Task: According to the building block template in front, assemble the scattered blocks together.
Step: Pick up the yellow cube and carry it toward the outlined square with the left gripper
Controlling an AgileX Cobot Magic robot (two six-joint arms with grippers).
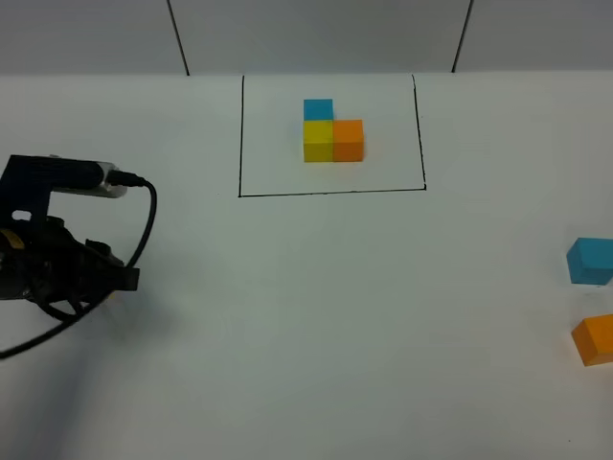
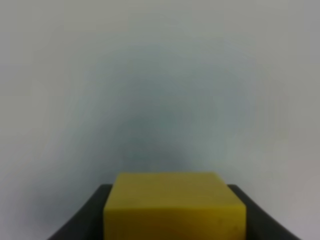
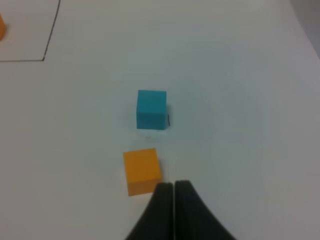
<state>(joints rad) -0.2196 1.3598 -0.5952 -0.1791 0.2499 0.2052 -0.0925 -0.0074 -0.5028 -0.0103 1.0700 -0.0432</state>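
Your left gripper [image 2: 175,227] clamps one yellow cube [image 2: 175,202]; right gripper [image 3: 174,192] jaws touch; one blue cube [image 1: 588,262], one orange cube [image 1: 595,338] lie loose.

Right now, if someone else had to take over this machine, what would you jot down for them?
Left gripper: shut on the yellow block, on the left of the table.
Right gripper: shut, empty, near the orange block.
Blue block and orange block lie apart on the right, away from the framed template.
Done: yellow block gripped.
Left: join all three blocks in the template's L shape.
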